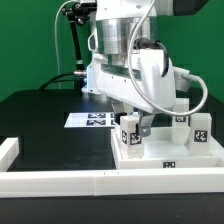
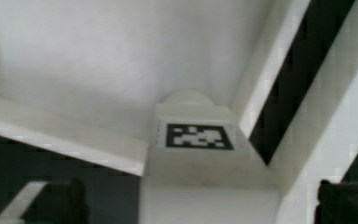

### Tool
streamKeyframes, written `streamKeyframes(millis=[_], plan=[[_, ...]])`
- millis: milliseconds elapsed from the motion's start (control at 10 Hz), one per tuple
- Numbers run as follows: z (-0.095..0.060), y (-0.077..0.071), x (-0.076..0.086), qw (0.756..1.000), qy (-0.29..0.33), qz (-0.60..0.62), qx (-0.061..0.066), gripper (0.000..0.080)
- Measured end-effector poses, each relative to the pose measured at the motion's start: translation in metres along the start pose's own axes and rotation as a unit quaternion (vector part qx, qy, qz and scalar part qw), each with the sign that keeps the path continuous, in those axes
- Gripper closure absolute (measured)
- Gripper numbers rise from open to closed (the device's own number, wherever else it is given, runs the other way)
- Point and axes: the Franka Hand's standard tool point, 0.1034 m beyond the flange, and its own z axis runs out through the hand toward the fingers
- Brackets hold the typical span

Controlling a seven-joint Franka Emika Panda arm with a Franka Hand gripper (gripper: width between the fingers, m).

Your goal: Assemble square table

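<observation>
Gripper [image 1: 137, 128] with jaws spread wide, gripping nothing, directly above an upright leg [image 2: 197, 150] standing on the square table slab [image 1: 165, 152]; the leg's long axis runs vertically between the fingers [image 2: 346, 196]

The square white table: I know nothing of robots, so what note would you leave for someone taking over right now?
Gripper: open, jaws on either side of a short white block leg, not pinching it.
White plastic square slab: at the exterior view's right, under the arm.
Done: that leg and two more tagged legs stand upright on the slab.
Left: check for the fourth leg, hidden by the arm, and how firmly each sits.
</observation>
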Motion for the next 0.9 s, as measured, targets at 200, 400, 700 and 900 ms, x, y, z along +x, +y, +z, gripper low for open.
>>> streamKeyframes(millis=[200, 400, 700, 900], plan=[[0.0018, -0.0035, -0.0072, 0.996, 0.002, -0.089, 0.01, 0.0151], [0.0021, -0.0014, -0.004, 0.986, 0.003, -0.167, 0.009, 0.0151], [0.0024, -0.0017, -0.0047, 0.964, 0.004, -0.264, 0.008, 0.0151], [0.0018, -0.0056, -0.0107, 0.941, 0.009, -0.338, 0.0, 0.0151]])
